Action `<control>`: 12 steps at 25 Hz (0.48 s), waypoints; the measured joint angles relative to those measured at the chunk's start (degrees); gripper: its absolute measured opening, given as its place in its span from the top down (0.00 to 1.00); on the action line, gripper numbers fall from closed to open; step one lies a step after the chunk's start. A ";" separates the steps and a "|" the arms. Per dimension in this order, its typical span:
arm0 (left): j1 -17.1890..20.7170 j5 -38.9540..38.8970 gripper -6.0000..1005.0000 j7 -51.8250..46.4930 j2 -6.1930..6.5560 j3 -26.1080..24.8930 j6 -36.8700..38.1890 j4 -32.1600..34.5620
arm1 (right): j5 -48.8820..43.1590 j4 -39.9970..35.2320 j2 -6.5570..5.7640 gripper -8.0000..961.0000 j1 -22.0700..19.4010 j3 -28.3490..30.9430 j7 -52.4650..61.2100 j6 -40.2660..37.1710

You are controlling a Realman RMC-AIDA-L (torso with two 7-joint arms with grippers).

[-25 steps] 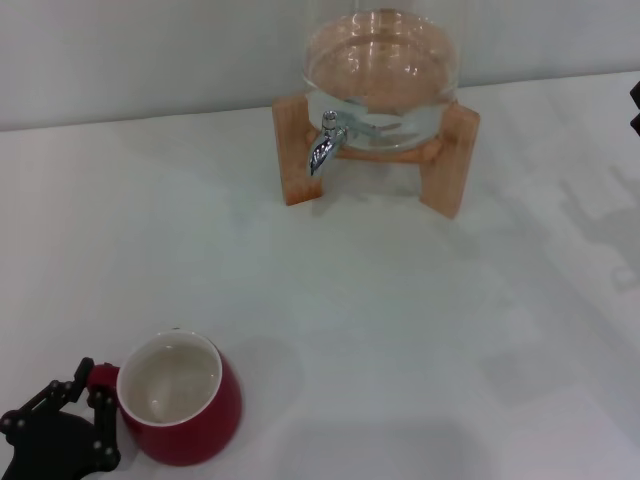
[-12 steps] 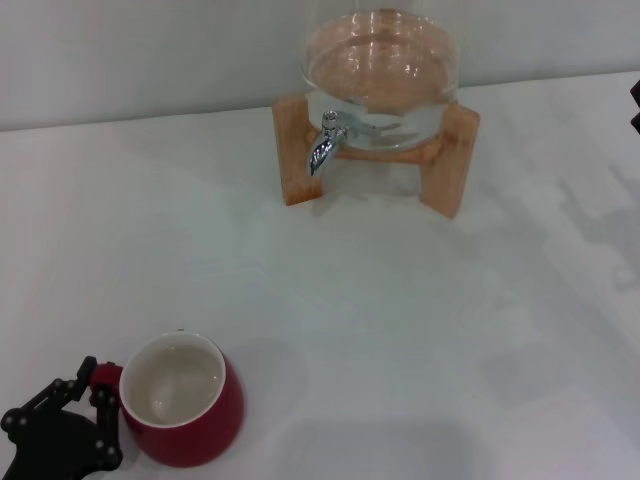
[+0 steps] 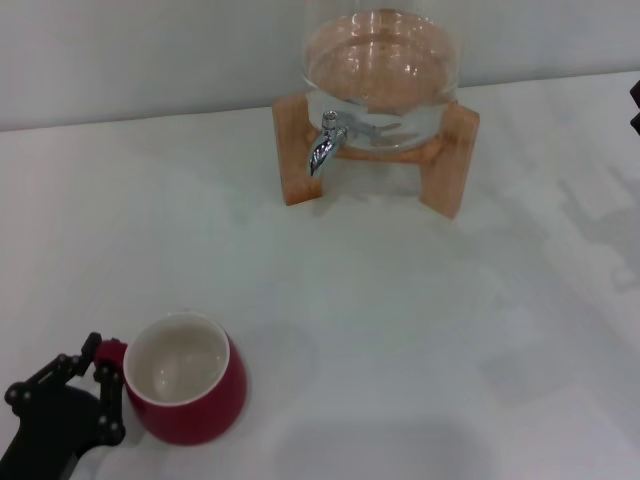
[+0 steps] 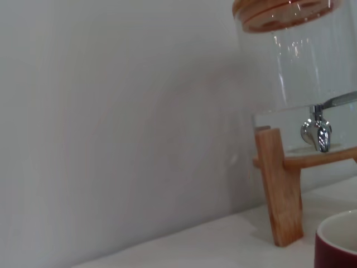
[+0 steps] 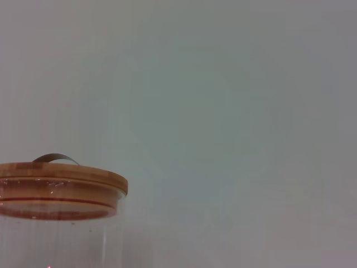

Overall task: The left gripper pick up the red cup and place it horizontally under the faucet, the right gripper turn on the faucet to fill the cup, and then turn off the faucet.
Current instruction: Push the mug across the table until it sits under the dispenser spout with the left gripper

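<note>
While the red cup [image 3: 183, 377] stood upright on the white tabletop [image 3: 400, 330] at its near left corner, we saw our left gripper [image 3: 98, 385] right against the cup's left side, its black fingers [image 3: 108, 400] closed around the small loop handle. We found the faucet [image 3: 324, 143] well apart from the cup, at the far side of the tabletop, on the glass jar [image 3: 380, 70] in its wooden stand [image 3: 300, 150]. Only a dark sliver of our right gripper [image 3: 635, 105] showed at the right edge, so we could not tell how it was set.
</note>
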 joint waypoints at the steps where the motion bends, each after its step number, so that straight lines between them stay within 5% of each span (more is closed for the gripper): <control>1: -0.59 -0.07 0.87 -0.35 0.03 -0.11 -0.06 -0.13 | 0.00 0.00 0.00 0.18 -0.01 0.00 0.00 0.00; 12: -9.70 -1.76 0.87 -16.84 0.09 -0.34 -0.58 -7.98 | 0.00 -0.01 0.07 0.18 -0.14 -0.59 1.08 -0.45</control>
